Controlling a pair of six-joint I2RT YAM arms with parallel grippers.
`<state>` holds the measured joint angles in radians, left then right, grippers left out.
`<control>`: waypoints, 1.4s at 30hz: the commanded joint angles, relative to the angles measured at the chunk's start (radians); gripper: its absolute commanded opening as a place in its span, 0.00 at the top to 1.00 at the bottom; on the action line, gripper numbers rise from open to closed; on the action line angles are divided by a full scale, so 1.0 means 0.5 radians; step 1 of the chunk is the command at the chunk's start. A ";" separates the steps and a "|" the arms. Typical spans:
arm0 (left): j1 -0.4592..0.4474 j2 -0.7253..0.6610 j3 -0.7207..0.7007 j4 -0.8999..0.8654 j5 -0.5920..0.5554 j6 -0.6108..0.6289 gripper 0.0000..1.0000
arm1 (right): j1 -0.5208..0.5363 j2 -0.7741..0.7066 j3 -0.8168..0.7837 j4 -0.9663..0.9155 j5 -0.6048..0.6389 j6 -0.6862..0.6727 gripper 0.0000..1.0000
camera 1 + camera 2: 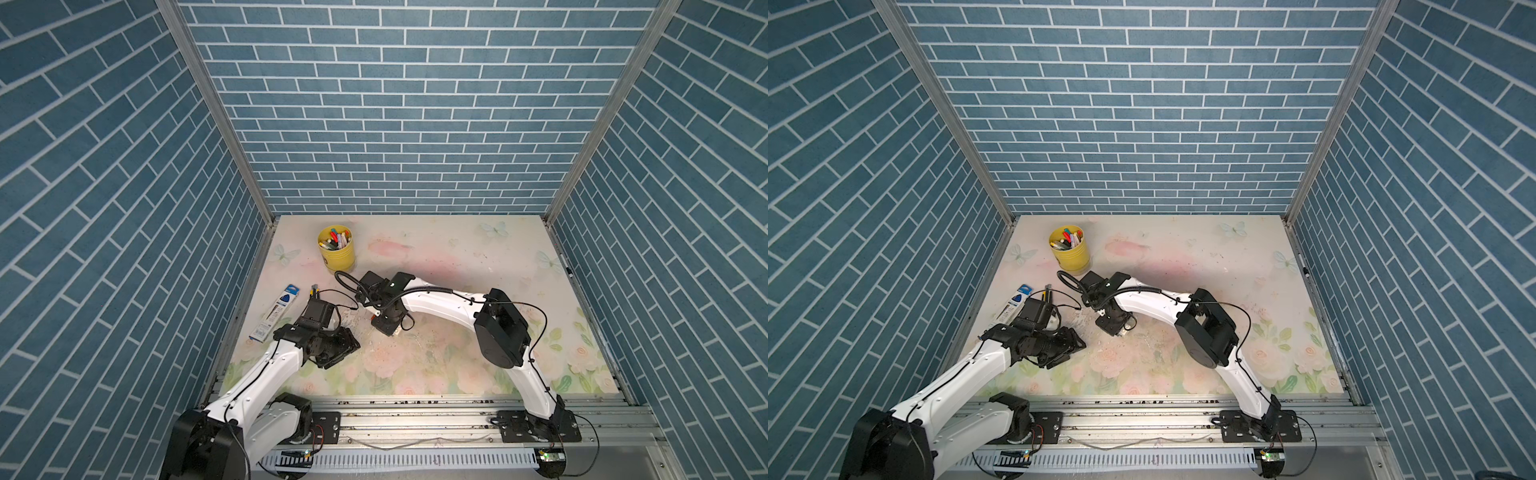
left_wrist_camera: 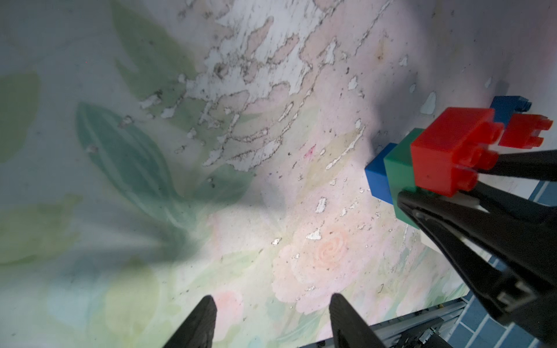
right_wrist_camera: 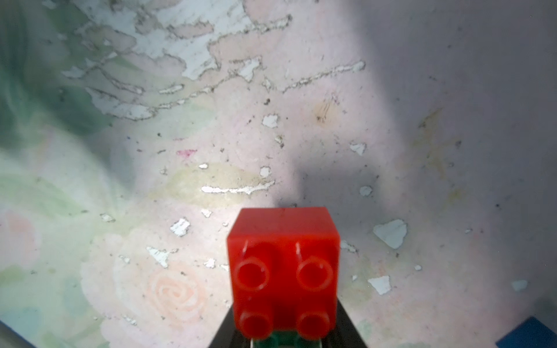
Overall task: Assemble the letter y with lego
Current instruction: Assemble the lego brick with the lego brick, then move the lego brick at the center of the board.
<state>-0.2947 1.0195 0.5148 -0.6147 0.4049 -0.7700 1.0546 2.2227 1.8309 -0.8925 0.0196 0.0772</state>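
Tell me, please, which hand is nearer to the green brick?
Right. The right hand is shut on the joined bricks that include the green brick; the left hand is open and empty, well apart from them.

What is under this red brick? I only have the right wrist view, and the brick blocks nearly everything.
Observer: In the left wrist view the red brick sits stacked on a green brick, with a blue brick on the green one's opposite face.
Operator: Any more bricks there?
Observer: A second red brick and a second blue brick show just beyond; whether they are attached I cannot tell.
Operator: And the left gripper?
Observer: The left gripper is open, with nothing between its fingers; the lego is in its camera's sight but not in its grasp.
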 commanded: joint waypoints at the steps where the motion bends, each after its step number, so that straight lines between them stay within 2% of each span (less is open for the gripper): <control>1: 0.013 0.011 0.001 -0.007 -0.018 0.027 0.37 | -0.142 0.201 -0.167 -0.047 0.237 0.151 0.68; 7: 0.013 0.044 0.012 0.005 -0.023 0.037 0.37 | -0.138 0.153 -0.198 0.008 0.217 0.119 0.68; 15: 0.013 0.047 0.009 0.015 -0.023 0.035 0.37 | -0.123 0.299 -0.249 0.049 0.180 0.124 0.69; 19: 0.013 0.072 0.015 0.023 -0.021 0.043 0.37 | -0.122 0.273 -0.223 0.028 0.182 0.125 0.69; 30: 0.003 0.062 0.099 0.006 -0.027 0.100 0.37 | -0.228 -0.229 -0.308 0.019 0.254 0.257 0.69; 42: -0.111 0.221 0.223 0.113 -0.041 0.101 0.37 | -0.357 -0.790 -0.885 0.123 0.367 0.505 0.68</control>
<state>-0.3313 1.1149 0.5892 -0.5808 0.3996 -0.7345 0.8837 1.8923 1.4372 -0.8341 0.1658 0.2512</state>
